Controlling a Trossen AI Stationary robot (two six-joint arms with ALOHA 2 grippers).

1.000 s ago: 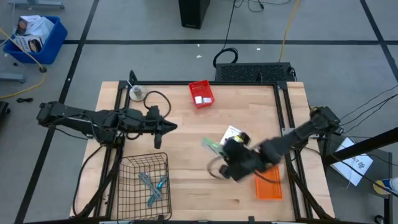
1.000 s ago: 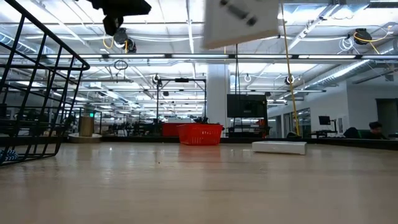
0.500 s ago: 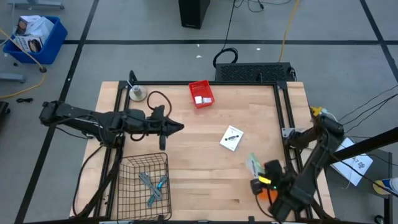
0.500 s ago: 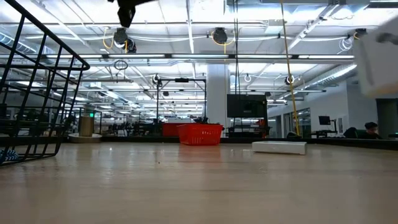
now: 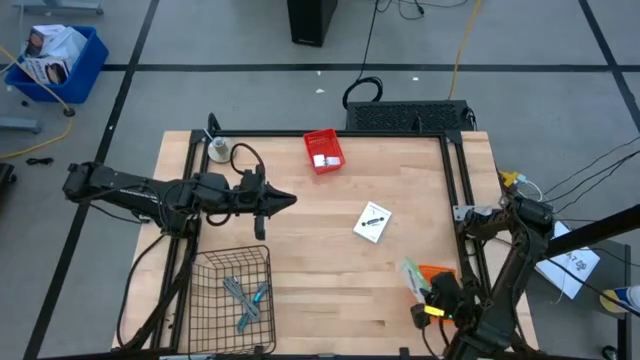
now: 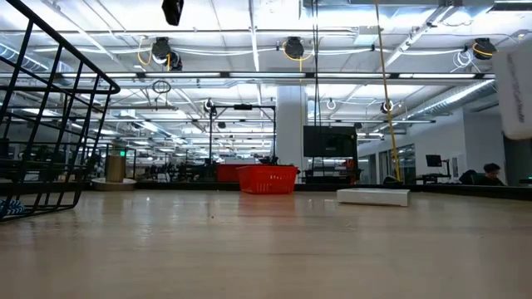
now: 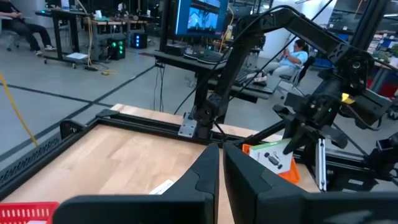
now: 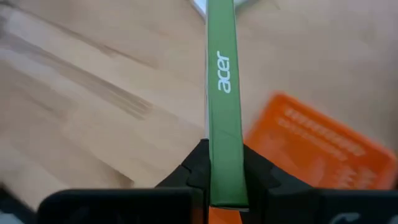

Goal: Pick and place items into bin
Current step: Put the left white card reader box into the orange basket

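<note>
Both arms hover; right gripper pinches green-edged packet.

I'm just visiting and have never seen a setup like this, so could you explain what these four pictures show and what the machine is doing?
This is a robot with two dark jointed arms working at a light wooden table. One picture looks straight down from above, one looks level across the tabletop, and two come from small cameras on the arms' wrists.

The right gripper, near the table's right front corner, has its jaws shut on a flat white packet with a green edge. It hangs over a flat orange bin.

The left gripper waits in the air over the table's left half, jaws shut and empty.

On the table lie another flat white printed packet, a small red basket with a white item inside, and a black wire basket holding a teal-handled tool and a grey metal tool.
</note>
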